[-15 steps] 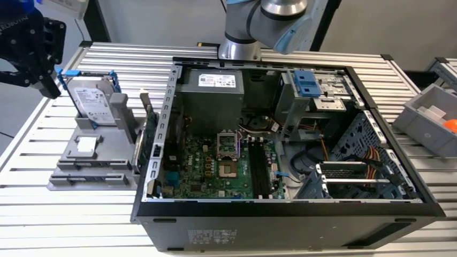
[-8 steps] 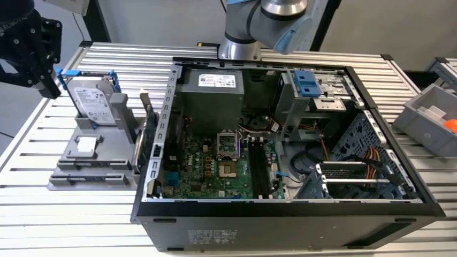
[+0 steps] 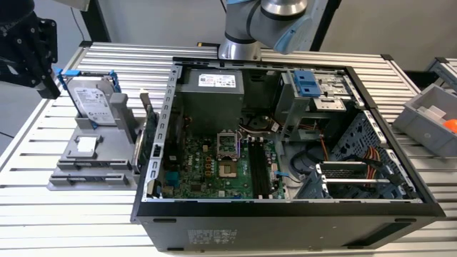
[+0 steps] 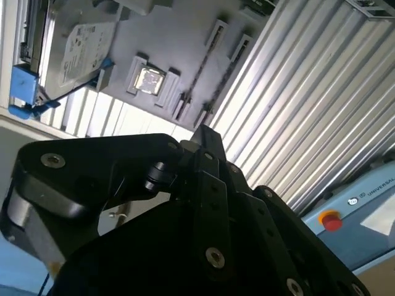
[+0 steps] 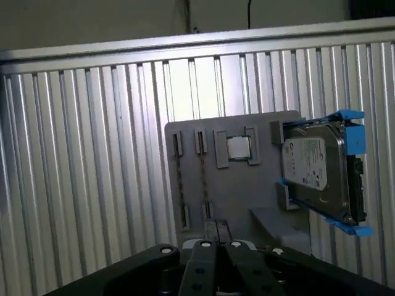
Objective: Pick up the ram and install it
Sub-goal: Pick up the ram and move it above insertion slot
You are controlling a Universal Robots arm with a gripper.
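**Approach step: ram not yet picked**

Gripper (image 5: 217,227) poised over gray tray (image 5: 247,185), fingers pressed together, holding nothing. Ram (image 5: 203,176) seemingly edge-on in a tray slot beside the chip (image 5: 237,149), well apart from fingertips. Judged to need opening up and squaring w/ the thin edge before any grasp. Open case (image 3: 286,219) just beside tray.

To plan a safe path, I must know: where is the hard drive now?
In the exterior view, the hard drive stands on edge in the gray holder at the exterior view's left, just beside the open computer case.
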